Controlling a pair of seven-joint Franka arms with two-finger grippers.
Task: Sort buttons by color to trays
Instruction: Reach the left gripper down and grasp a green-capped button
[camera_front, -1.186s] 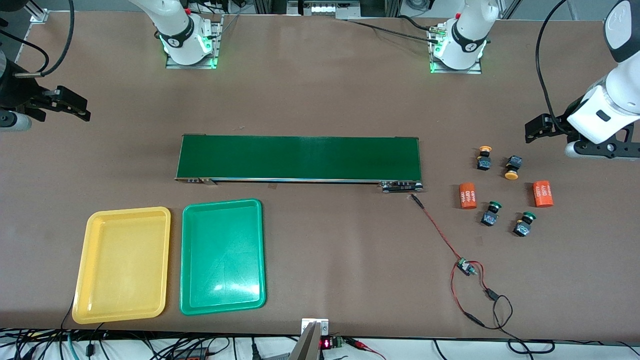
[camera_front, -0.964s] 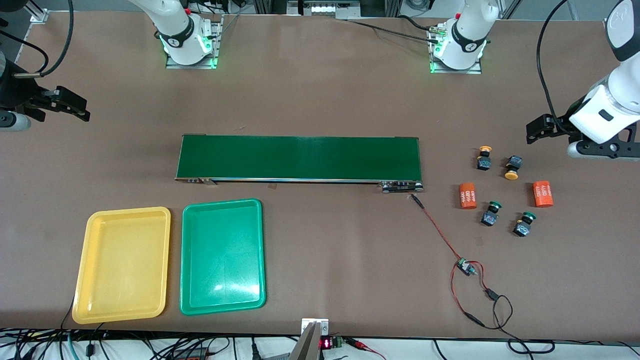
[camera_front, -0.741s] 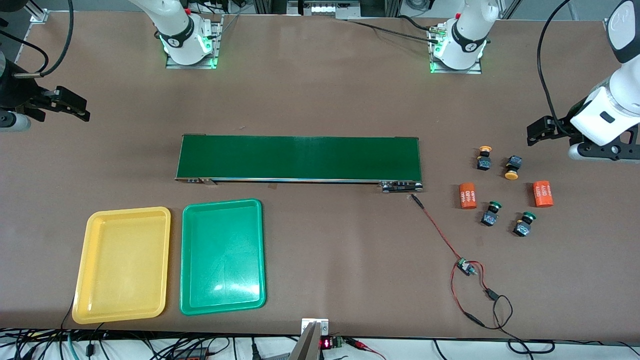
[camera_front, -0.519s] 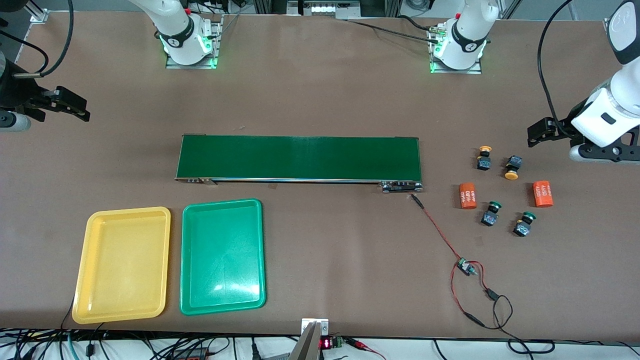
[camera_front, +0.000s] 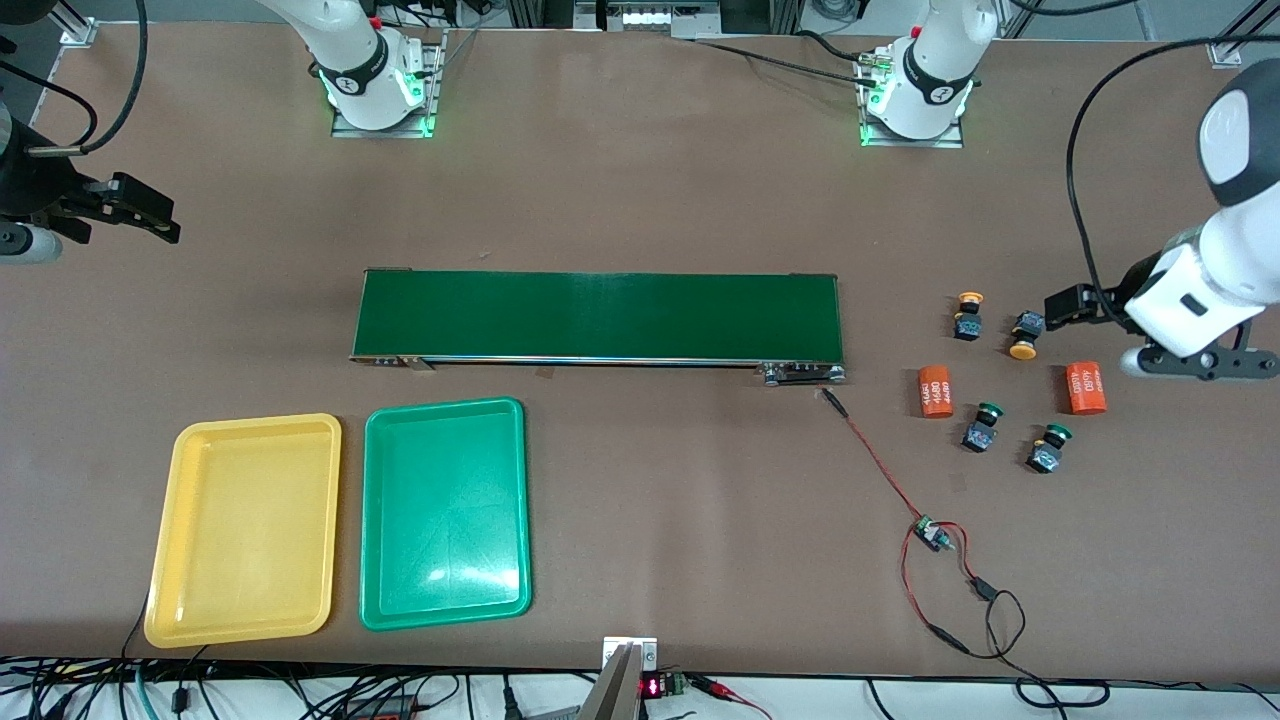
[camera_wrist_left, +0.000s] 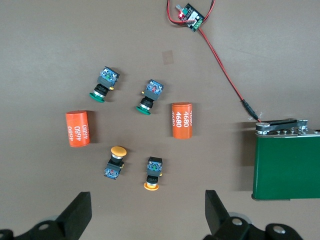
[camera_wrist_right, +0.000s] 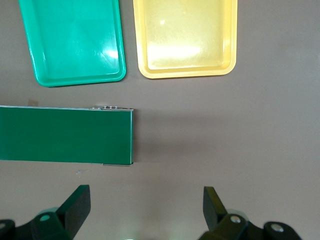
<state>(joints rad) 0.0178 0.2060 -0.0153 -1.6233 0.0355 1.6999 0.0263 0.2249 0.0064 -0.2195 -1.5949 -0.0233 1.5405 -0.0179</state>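
Four buttons lie on the table at the left arm's end. Two are yellow-capped (camera_front: 967, 316) (camera_front: 1024, 334); two green-capped ones (camera_front: 982, 427) (camera_front: 1048, 447) lie nearer the front camera. The left wrist view shows the yellow (camera_wrist_left: 115, 162) (camera_wrist_left: 153, 173) and green (camera_wrist_left: 103, 84) (camera_wrist_left: 150, 96) ones. My left gripper (camera_front: 1197, 365) (camera_wrist_left: 147, 220) is open and empty, up in the air beside the yellow buttons. The yellow tray (camera_front: 245, 530) (camera_wrist_right: 185, 37) and green tray (camera_front: 445, 512) (camera_wrist_right: 75, 40) sit empty at the right arm's end. My right gripper (camera_front: 25, 242) (camera_wrist_right: 145, 210) waits open over bare table.
Two orange numbered cylinders (camera_front: 935, 391) (camera_front: 1085, 387) lie among the buttons. A long dark-green conveyor belt (camera_front: 600, 315) crosses the middle of the table. A red-black wire with a small circuit board (camera_front: 930, 535) runs from the belt's end toward the front edge.
My left arm has swung down and toward the buttons, its gripper now close beside the yellow-capped pair. The right arm, the buttons and the trays have not moved.
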